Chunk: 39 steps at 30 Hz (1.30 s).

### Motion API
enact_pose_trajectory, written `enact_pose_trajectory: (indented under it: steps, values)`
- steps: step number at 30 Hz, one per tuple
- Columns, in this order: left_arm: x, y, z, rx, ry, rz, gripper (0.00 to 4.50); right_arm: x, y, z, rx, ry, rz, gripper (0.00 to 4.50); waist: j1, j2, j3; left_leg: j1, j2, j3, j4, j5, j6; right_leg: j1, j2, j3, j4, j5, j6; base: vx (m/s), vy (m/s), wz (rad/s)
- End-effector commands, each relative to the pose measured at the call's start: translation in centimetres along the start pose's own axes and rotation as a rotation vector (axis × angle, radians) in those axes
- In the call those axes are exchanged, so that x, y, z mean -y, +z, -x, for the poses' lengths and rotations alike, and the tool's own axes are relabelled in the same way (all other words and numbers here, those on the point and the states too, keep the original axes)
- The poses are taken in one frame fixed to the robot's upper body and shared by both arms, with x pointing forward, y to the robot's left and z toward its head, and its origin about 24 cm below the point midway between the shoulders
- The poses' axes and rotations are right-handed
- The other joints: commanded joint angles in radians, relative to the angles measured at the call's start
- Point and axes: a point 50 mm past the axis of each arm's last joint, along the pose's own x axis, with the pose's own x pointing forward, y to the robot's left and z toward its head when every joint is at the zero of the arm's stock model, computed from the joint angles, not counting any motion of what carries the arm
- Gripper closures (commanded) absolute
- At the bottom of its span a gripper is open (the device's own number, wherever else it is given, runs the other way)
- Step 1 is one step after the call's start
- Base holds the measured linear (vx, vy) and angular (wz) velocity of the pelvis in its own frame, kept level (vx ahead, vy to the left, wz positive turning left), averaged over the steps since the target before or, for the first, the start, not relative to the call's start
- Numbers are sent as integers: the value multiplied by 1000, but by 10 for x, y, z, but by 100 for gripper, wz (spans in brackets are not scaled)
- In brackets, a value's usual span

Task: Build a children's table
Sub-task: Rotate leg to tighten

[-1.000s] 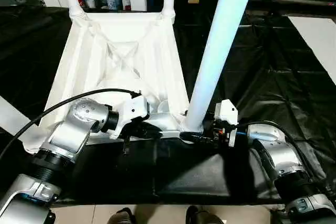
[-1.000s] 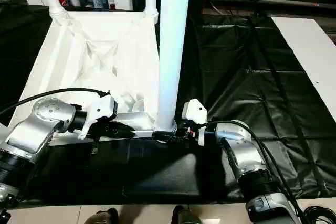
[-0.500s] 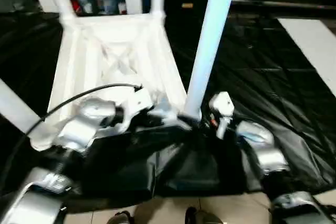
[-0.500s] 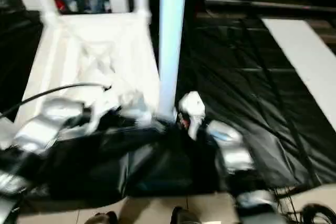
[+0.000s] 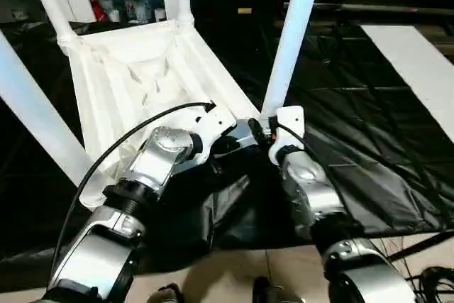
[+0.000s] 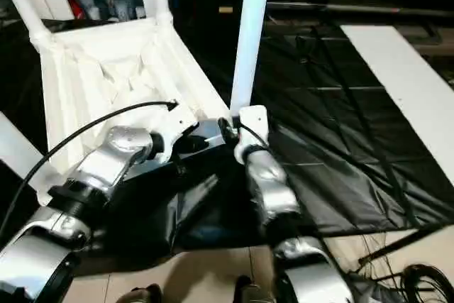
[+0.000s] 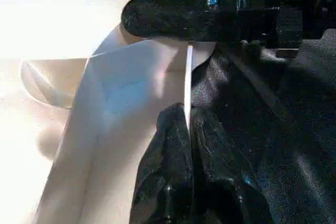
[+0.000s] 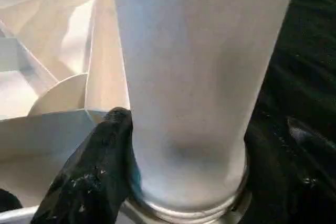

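On the black sheet lies the tabletop, ribbed underside up. At its near corner the right pincer is clamped around the base of a standing leg, and the left pincer is pinched together on the tabletop's thin edge.

Black sheet right of legs open — upright leg blocks near corner.

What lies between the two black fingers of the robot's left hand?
The thin white edge wall of the tabletop: in the left wrist view the left hand is pinched shut on it, one finger on each side.
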Motion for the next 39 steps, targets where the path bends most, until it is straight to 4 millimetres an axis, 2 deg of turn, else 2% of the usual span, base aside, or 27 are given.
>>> enact_pose_trajectory:
  steps: [1,2,3,4,6,8,11,12,13,14,15,16,18,19,20,21,22,23,24,25,26,27,30,31,34,36,39]
  values:
    - [21,-26,-11,-105,-82,29,450,-32,-8,7,14,234,-19,112,-13,8,-28,41,19,-21,-88,-690,-6,3,-37,-5,-67,-616,-58,0,0,0]
    - [20,-27,-10,-106,-84,24,450,-30,-7,7,17,241,-16,110,-12,6,-29,38,16,-20,-85,-670,0,3,-42,-1,-70,-634,-56,0,0,0]
    - [20,-27,-10,-106,-84,21,450,-30,-7,7,16,242,-17,110,-12,2,-33,23,16,-22,-86,-615,6,12,-52,8,-62,-647,-61,0,0,0]
    - [20,-28,-9,-108,-91,17,450,-25,-6,7,20,230,-22,90,-10,1,-34,16,17,-23,-88,-581,7,14,-52,12,-57,-649,-66,0,0,0]
    - [19,-28,-8,-106,-98,12,450,-21,-4,7,29,226,-25,71,-8,-2,-35,20,16,-19,-85,-564,9,6,-52,18,-55,-644,-76,0,0,0]
    - [18,-32,-2,-108,-127,-4,450,-11,5,11,68,308,-22,63,-7,1,-37,17,19,-17,-85,-545,17,8,-52,22,-48,-610,-97,0,0,0]
    - [18,-32,4,-103,-161,-24,450,-4,12,17,93,423,40,63,-1,-2,-47,2,24,-9,-84,-460,28,18,-46,33,-25,-449,-146,0,0,0]
    - [18,-33,7,-101,-185,-32,450,1,14,21,99,472,77,63,2,-4,-51,1,25,-3,-80,-429,35,17,-44,38,-19,-403,-161,0,0,0]
    - [19,-35,14,-95,-240,-60,450,10,16,30,87,583,136,63,7,-6,-50,5,24,13,-73,-381,65,11,-41,45,-11,-322,-199,0,0,0]
    - [20,-35,16,-94,-253,-62,450,12,16,32,84,604,149,63,9,-11,-49,3,22,15,-70,-367,77,16,-42,45,-10,-326,-200,57,-34,13]
    - [20,-36,17,-92,-271,-65,450,13,16,34,80,632,167,63,9,-14,-50,-4,20,18,-66,-342,92,15,-45,50,-8,-358,-194,0,0,0]
    - [23,-35,23,-74,-334,-97,450,18,16,41,59,706,205,63,12,-12,-53,-1,22,18,-62,-325,95,11,-48,53,-6,-379,-191,84,-79,13]
    - [29,-34,30,-33,-424,-135,450,21,15,46,37,762,240,63,15,-16,-54,-5,21,19,-57,-295,103,11,-45,55,-1,-366,-189,64,-61,9]
    - [32,-34,34,-15,-473,-140,450,23,13,49,19,794,264,63,20,-12,-59,-1,25,24,-52,-247,117,8,-42,56,11,-297,-215,0,0,0]
    - [33,-34,35,-12,-486,-139,450,23,12,50,12,806,270,63,20,-13,-59,0,25,28,-49,-238,120,5,-38,58,13,-274,-226,91,-62,11]
    - [34,-35,39,-15,-513,-130,450,25,11,53,-5,846,296,63,30,-7,-62,10,29,35,-42,-222,119,1,-38,60,22,-221,-255,100,-62,16]
    - [34,-35,42,-19,-530,-126,450,26,10,56,-18,879,311,63,36,1,-68,18,34,44,-35,-172,127,-1,-29,61,38,-117,-290,100,-62,16]
    - [35,-35,46,-21,-550,-111,450,26,9,58,-32,915,318,63,37,-1,-69,14,34,47,-32,-134,135,5,-25,63,50,-46,-307,103,-55,11]
    - [35,-35,46,-21,-550,-111,450,26,9,58,-32,915,318,63,38,-5,-70,3,30,47,-28,-90,140,14,-20,62,61,18,-317,94,-36,2]
    - [35,-35,52,-21,-572,-91,450,25,9,62,-55,984,333,63,43,-4,-71,2,27,49,-21,-44,151,18,-15,64,75,131,-329,94,-36,2]
    - [35,-35,52,-21,-572,-91,450,25,9,62,-55,984,333,63,42,-5,-74,-3,24,48,-18,-25,158,24,-14,63,81,159,-333,76,-16,-1]
    - [35,-35,53,-20,-570,-93,450,25,9,63,-60,997,334,63,44,-5,-75,-1,23,49,-16,-9,170,24,-12,61,82,186,-337,54,-6,0]
    - [34,-37,55,-21,-569,-92,450,25,8,65,-73,1018,345,63,44,-5,-72,-1,25,48,-18,-35,168,25,-15,60,77,134,-331,18,-2,0]
    - [33,-38,55,-21,-567,-91,450,25,7,65,-75,1019,348,63,44,-5,-67,0,28,47,-22,-78,150,24,-17,59,69,44,-318,0,0,0]
    - [32,-38,56,-20,-563,-89,450,27,8,64,-74,1019,348,63,44,-5,-62,2,30,45,-29,-146,110,21,-20,61,57,-88,-288,0,0,0]
    - [31,-37,57,-22,-560,-85,450,29,9,64,-72,1013,333,79,42,-3,-58,5,31,43,-34,-199,78,17,-21,64,47,-174,-265,0,0,0]
    - [31,-37,58,-23,-558,-81,450,29,10,64,-73,1015,324,107,39,-5,-59,5,30,41,-34,-201,65,16,-20,66,48,-175,-257,0,0,0]
